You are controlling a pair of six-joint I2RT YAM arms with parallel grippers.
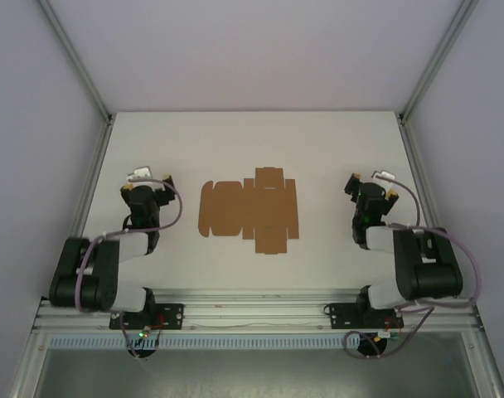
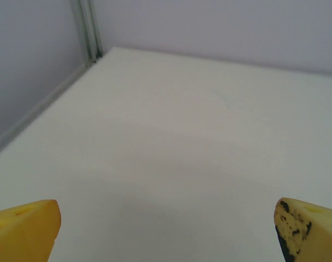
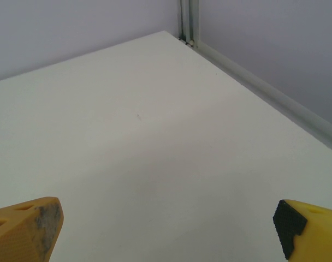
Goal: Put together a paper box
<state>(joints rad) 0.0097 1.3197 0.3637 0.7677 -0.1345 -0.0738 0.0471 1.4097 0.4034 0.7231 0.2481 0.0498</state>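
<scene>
Flat paper box blank [image 1: 250, 211] lies mid-frame on your bench [image 1: 252, 141], long axis L-R, btwn left tool [image 1: 148, 182] and right tool [image 1: 372, 186], both wide open; left looks marginally nearer.

A white table [image 1: 252, 141] stands inside pale grey-lilac walls [image 1: 252, 50]. 2 aluminium posts [image 1: 76, 58] rise at its far corners. A metal rail [image 1: 252, 308] lines the near edge. The light is soft and even.

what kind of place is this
Likely a robot lab cell: a white table boxed in by aluminium framing, left arm and right arm bolted at its near edge, a flat paper box between them.
</scene>
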